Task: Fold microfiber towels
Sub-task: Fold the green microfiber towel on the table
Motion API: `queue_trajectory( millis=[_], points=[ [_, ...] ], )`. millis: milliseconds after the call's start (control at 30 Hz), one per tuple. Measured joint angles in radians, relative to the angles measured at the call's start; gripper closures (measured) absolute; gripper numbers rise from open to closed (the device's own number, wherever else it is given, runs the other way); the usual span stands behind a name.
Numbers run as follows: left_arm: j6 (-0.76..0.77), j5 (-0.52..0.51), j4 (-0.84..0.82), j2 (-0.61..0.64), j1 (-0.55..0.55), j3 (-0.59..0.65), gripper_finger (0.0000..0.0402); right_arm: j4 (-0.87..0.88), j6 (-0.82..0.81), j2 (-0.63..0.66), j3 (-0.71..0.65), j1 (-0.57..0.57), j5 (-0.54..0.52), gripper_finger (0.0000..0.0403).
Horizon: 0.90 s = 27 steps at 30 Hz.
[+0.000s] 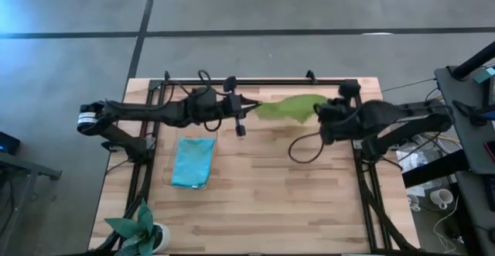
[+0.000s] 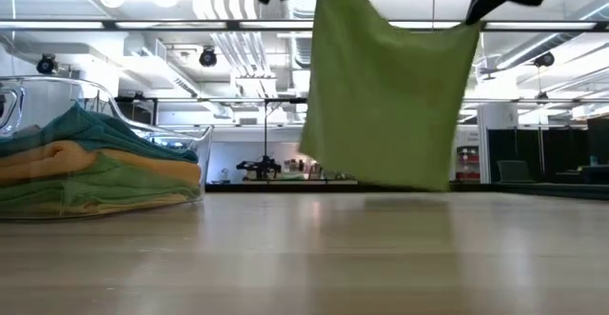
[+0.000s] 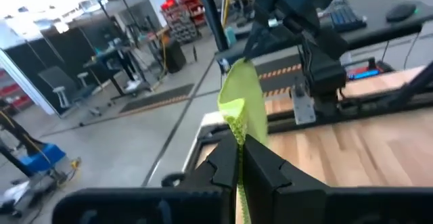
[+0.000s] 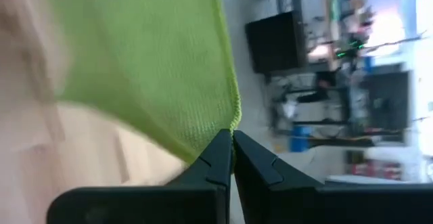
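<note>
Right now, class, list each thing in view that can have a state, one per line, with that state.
lime green towel: unfolded, hanging clear of the table between both grippers
left gripper: shut on one top corner
right gripper: shut on the other corner
light blue towel: folded, lying flat
towel pile: stacked in clear bin

Both arms are reaching inward above the table's far side, the left gripper (image 1: pixel 249 104) and right gripper (image 1: pixel 319 110) each pinching closed, raised level.
</note>
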State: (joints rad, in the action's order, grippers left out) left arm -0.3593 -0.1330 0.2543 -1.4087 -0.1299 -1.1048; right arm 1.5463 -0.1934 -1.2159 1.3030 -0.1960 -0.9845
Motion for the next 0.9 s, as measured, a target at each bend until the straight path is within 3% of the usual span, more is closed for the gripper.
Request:
queue_trajectory(
  millis=[133, 300, 433, 633, 900],
  points=[
    [0.027, 0.021, 0.004, 0.005, 0.004, -0.005, 0.0401, -0.071, 0.004, 0.062, 0.01, 0.015, 0.151, 0.0394],
    [0.187, 0.1, -0.035, -0.037, 0.039, 0.064, 0.0401, -0.166, -0.097, 0.099, -0.069, -0.038, 0.356, 0.0394],
    [0.248, 0.106, -0.026, -0.109, 0.112, 0.132, 0.0401, -0.315, -0.213, 0.102, -0.242, -0.143, 0.488, 0.0394],
    [0.36, 0.182, -0.025, -0.225, 0.296, 0.172, 0.0401, -0.756, -0.4, 0.065, -0.49, -0.391, 0.797, 0.0394],
    [0.551, 0.203, -0.017, -0.271, 0.511, 0.155, 0.0401, -1.017, -0.639, -0.059, -0.506, -0.643, 0.805, 0.0394]
  ],
)
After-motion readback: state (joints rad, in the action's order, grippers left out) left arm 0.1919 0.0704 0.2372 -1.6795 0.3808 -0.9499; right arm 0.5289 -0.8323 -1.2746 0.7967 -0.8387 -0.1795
